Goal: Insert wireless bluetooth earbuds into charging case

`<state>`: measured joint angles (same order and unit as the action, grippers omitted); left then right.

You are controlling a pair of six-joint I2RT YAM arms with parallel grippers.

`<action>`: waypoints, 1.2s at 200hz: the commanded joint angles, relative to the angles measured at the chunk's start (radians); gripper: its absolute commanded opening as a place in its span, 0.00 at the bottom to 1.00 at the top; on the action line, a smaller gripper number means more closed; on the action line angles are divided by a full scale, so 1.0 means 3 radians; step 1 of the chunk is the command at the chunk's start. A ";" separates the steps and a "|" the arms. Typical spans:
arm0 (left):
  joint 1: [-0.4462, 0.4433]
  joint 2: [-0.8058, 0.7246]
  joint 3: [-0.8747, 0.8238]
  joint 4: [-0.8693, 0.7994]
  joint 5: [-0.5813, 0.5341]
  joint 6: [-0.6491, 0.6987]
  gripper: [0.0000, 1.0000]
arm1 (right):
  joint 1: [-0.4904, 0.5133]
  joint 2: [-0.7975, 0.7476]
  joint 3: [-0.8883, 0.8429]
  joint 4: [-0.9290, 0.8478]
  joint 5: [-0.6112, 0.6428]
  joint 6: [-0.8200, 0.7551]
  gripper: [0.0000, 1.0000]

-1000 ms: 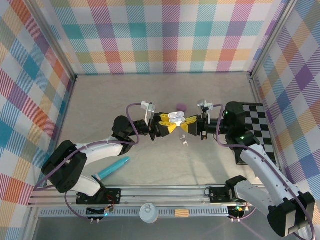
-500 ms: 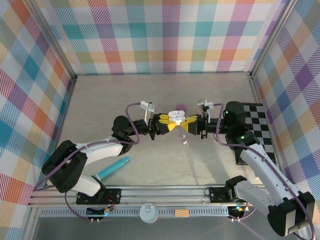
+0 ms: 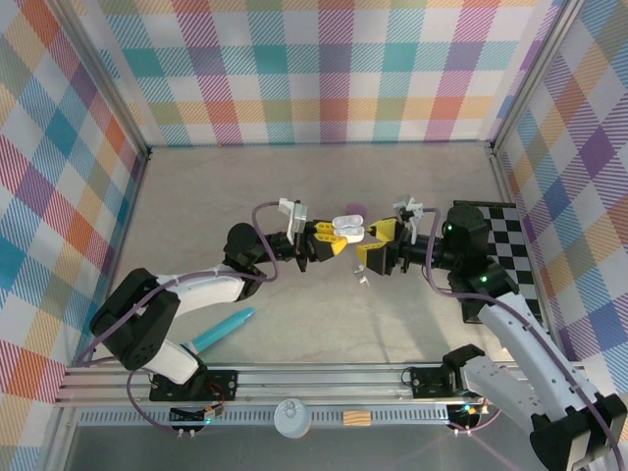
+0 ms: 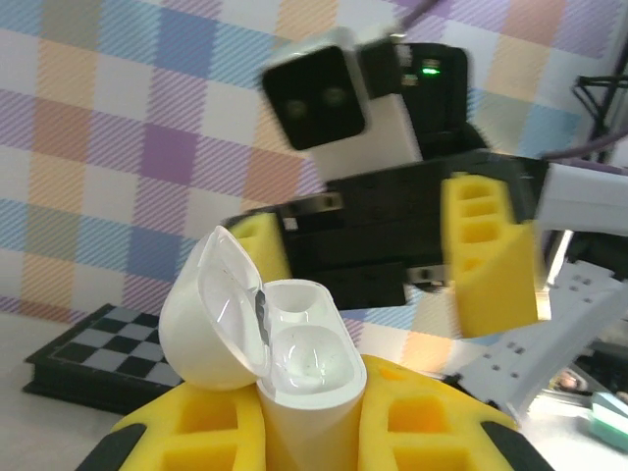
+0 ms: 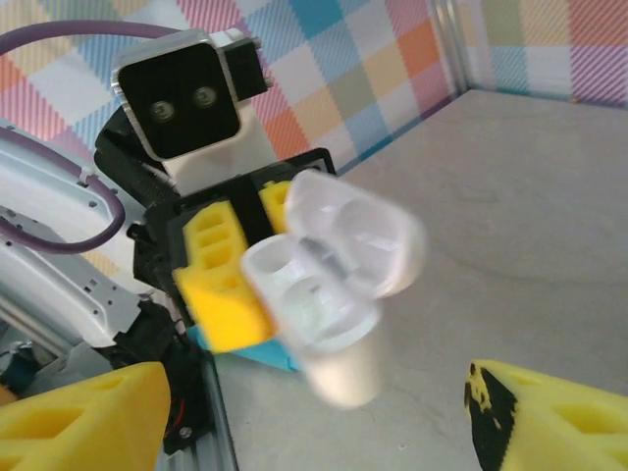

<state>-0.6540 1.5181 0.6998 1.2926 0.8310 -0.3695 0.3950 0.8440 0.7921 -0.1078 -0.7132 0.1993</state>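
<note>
Top external view: left hand [image 3: 332,238] grips the open white charging case [image 3: 348,228]; right hand [image 3: 379,245], fingers spread and empty, faces it; white earbuds [image 3: 361,279] lie on the surface [image 3: 294,186] near that hand.

charging case [image 3: 348,228] between left gripper [image 3: 332,238] and right gripper [image 3: 377,243]

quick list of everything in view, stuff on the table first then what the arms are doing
charging case: 1, white, lid open, held above the middle of the table
earbuds: seemingly 2, white, tiny, on the table just below the grippers
purple item: 1, small and rounded, on the table behind the case
turquoise stick: 1, near-left part of the table
checkerboard: 1, black and white, right edge of the table
left gripper: yellow fingers, shut on the charging case
right gripper: yellow fingers, open, facing the case
</note>
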 commanded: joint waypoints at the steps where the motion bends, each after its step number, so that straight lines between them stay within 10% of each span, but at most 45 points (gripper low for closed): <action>1: 0.0170 0.0057 0.0195 0.0196 0.0071 0.0135 0.01 | 0.0008 -0.0211 -0.0051 -0.0200 0.0388 -0.0056 0.80; 129: 0.0380 -0.0142 -0.0481 0.0096 -0.0192 0.1061 0.00 | 0.0009 0.0159 -0.0131 -0.1262 0.1994 0.0746 0.78; 240: 0.0293 -0.0655 -0.1077 -0.0717 -0.0323 0.1836 0.00 | 0.0038 0.1881 0.0175 -0.0776 0.1505 0.1011 0.52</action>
<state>-0.5617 1.3384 0.4007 1.0813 0.7383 0.1261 0.3985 1.3392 0.7902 -0.4030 -0.1997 0.4770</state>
